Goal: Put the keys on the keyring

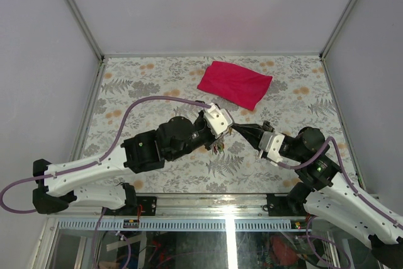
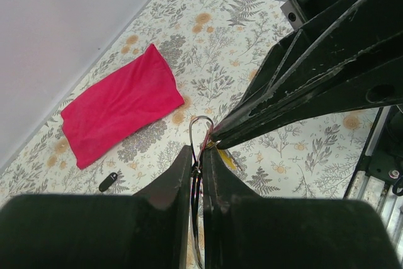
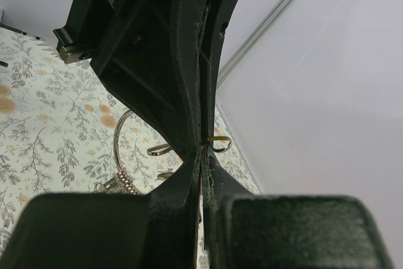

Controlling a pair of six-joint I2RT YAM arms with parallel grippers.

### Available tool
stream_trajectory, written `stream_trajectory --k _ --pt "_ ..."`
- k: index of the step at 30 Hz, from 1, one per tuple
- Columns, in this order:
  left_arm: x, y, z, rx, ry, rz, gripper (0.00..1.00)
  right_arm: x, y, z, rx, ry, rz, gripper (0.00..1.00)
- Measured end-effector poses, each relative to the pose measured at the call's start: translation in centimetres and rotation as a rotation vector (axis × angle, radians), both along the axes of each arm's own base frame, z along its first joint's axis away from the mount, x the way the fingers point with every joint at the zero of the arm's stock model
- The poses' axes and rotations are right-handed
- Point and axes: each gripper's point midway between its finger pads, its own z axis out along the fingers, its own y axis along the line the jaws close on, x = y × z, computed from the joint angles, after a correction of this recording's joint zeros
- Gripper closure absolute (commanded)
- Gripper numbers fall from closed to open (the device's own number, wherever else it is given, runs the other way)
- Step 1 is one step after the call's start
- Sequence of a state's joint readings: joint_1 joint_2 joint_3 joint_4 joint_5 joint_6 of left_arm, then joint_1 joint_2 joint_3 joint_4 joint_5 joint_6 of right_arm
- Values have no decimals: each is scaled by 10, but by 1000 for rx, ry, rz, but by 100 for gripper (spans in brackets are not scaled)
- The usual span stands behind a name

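Threading is the step in hand. Just on the near side of the magenta cloth (image 2: 119, 102), above the floral table (image 2: 252, 36), my left hand (image 2: 198, 152) is clenched on the thin round silver keyring (image 2: 200, 117). My right hand (image 2: 217, 138), its tips meeting that ring, is pinched on what I take for the small yellow-headed key (image 2: 228, 159). Next I judge the key's eye must be eased onto the wire, which calls for fine alignment.

Lower half of keyring (image 2: 191, 133) behind left claw (image 2: 198, 153)

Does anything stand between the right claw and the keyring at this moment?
Nothing visible does. The right claw has its tips right at the keyring, which the left claw pinches; the magenta cloth lies well off to the side.
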State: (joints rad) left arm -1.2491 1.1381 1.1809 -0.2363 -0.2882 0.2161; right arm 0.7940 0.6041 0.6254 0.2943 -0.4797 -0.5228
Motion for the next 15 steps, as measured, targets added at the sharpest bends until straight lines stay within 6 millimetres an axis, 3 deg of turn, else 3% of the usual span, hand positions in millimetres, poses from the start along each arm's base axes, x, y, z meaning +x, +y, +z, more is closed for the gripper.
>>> stream_trajectory --k 15 --pt "2 -5 0 8 2 3 100 7 -5 3 14 1 -50 100"
